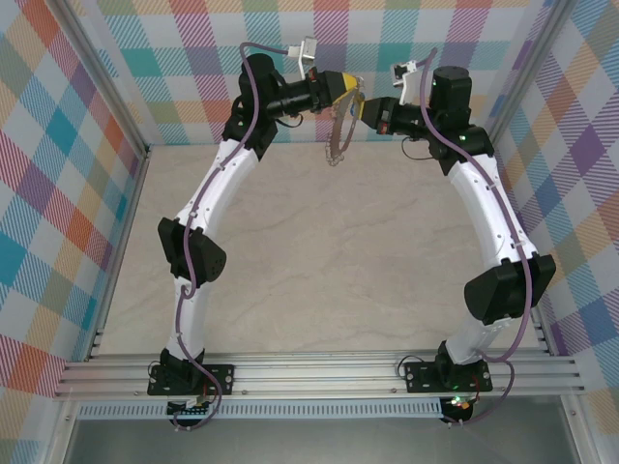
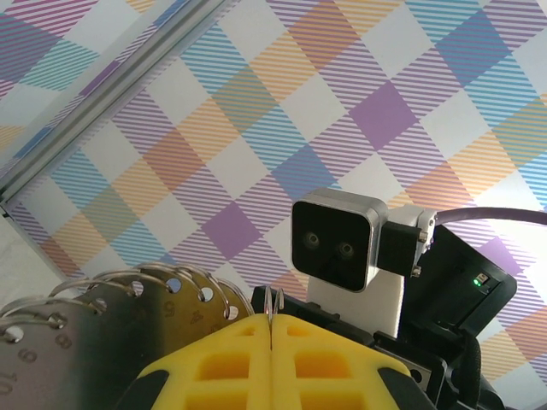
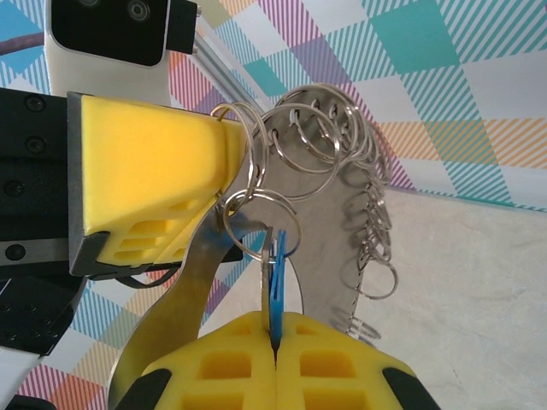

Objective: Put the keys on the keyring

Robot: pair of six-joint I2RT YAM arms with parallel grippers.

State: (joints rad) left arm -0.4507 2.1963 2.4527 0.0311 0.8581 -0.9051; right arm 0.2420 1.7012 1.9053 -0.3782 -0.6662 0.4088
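Both arms up at far end of table (image 1: pixel 319 251), tips meeting in mid-air. L gripper (image 2: pixel 272 325) closed, pinching keyring (image 3: pixel 329 213) by a wire loop; rest of ring hangs below, clear of tabletop. R gripper (image 3: pixel 275 326) closed on key (image 3: pixel 275 272), blue head clamped btwn pads. Key's upper end overlaps a small loop beside L gripper's tip; can't tell if threaded.
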